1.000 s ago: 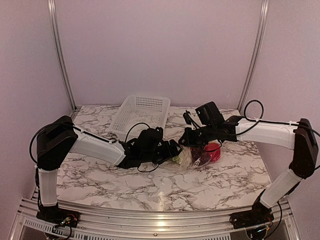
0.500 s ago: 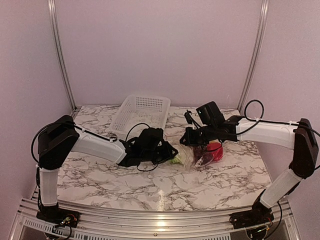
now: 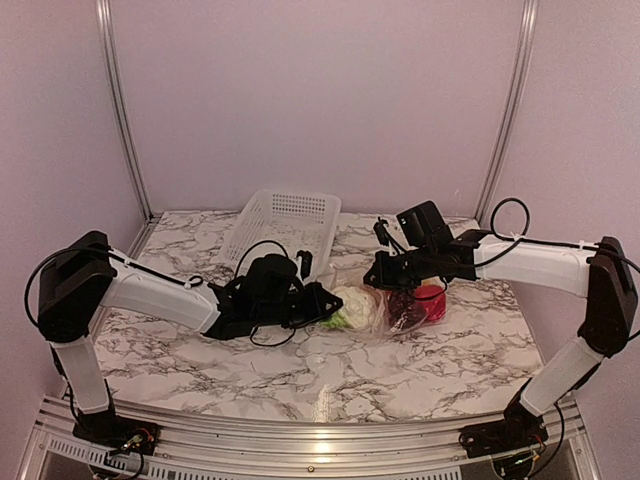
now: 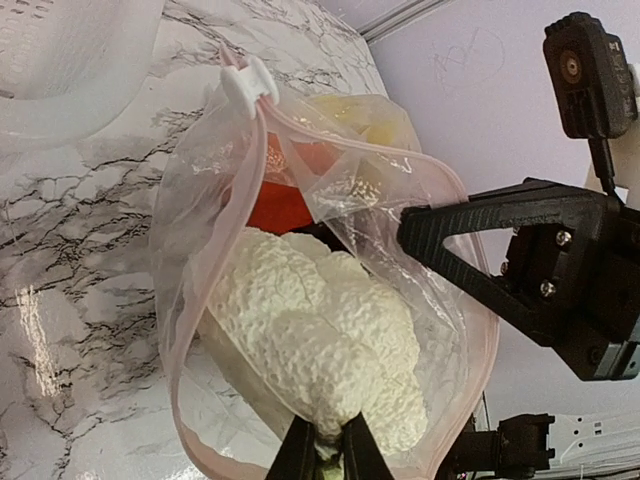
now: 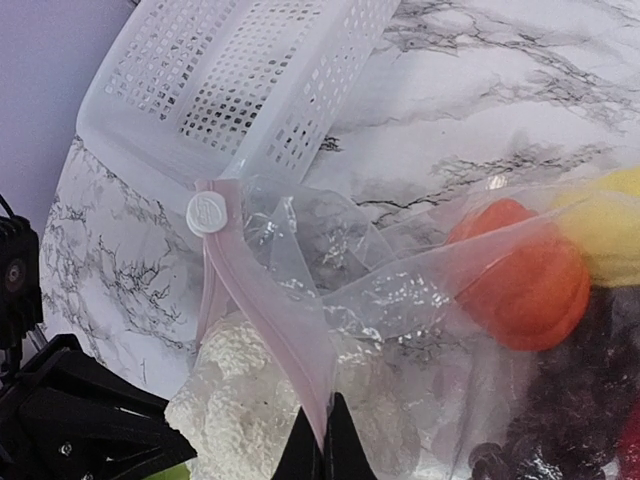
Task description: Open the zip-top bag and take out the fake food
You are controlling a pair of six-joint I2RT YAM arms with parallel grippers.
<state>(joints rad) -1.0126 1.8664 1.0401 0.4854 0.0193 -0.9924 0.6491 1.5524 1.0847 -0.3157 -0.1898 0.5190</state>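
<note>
Left gripper (image 4: pixel 322 455) pinches cauliflower (image 4: pixel 320 335), right gripper (image 5: pixel 322 445) clamps zip-top bag (image 5: pixel 300 235) rim; we should draw cauliflower straight out, rim held taut.

Surface: we identify a table (image 3: pixel 400 370) with a white marble pattern and dark grey veining, glossy near its front.
Front edge: a metal rail (image 3: pixel 320 440) runs along the near side. The left arm base (image 3: pixel 105 425) and the right arm base (image 3: pixel 500 435) are mounted at its two ends.
Basket: a white perforated basket (image 3: pixel 285 225) stands open side up at the far side, left of centre and slightly skewed.
Bag: the zip-top bag (image 3: pixel 390 325) lies on the marble right of centre, just in front of the basket. We cannot tell whether the two touch.
Bag contents: the fake food (image 3: pixel 355 305) sits inside the bag, with the white-green piece at its mouth.
</note>
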